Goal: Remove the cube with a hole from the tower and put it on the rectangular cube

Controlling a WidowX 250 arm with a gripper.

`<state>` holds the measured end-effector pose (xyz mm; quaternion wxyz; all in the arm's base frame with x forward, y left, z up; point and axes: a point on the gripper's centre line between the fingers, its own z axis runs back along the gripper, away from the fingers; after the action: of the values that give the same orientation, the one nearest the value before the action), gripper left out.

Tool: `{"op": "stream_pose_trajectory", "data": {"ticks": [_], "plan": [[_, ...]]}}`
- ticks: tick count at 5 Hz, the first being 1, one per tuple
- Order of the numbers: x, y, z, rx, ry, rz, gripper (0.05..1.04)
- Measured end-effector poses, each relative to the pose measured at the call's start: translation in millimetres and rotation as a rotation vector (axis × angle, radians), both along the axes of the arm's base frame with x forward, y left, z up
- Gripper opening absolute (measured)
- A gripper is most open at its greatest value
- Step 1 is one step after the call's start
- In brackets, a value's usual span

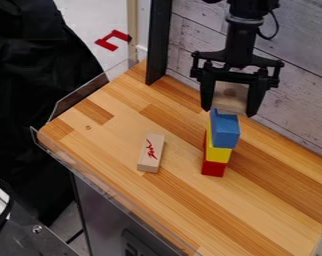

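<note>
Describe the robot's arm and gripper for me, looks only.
The arm is black, with a greyish ring around it above the gripper and a thin dark cable looping out beside it. The gripper is black too: a wide, angular crosspiece with knobby joints at its ends and two long fingers.

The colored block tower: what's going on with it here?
The robot's black gripper has the wooden cube with a hole between its fingers, at the top of the tower of blue, yellow and red blocks. Whether the cube is clear of the tower, I can't tell from this angle. The rectangular wooden block lies apart on the table, with nothing on it.
</note>
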<state>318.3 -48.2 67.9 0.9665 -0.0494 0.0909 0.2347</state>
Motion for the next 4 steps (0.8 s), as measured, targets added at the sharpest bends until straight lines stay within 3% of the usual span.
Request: {"op": "stream_pose_trajectory", "data": {"ticks": [2, 4], "plan": [[-2, 0, -0.1, -0.011, -0.005, 0.016, 0.828], [-14, 10, 40.2, -0.007, -0.123, 0.062, 0.828]]}}
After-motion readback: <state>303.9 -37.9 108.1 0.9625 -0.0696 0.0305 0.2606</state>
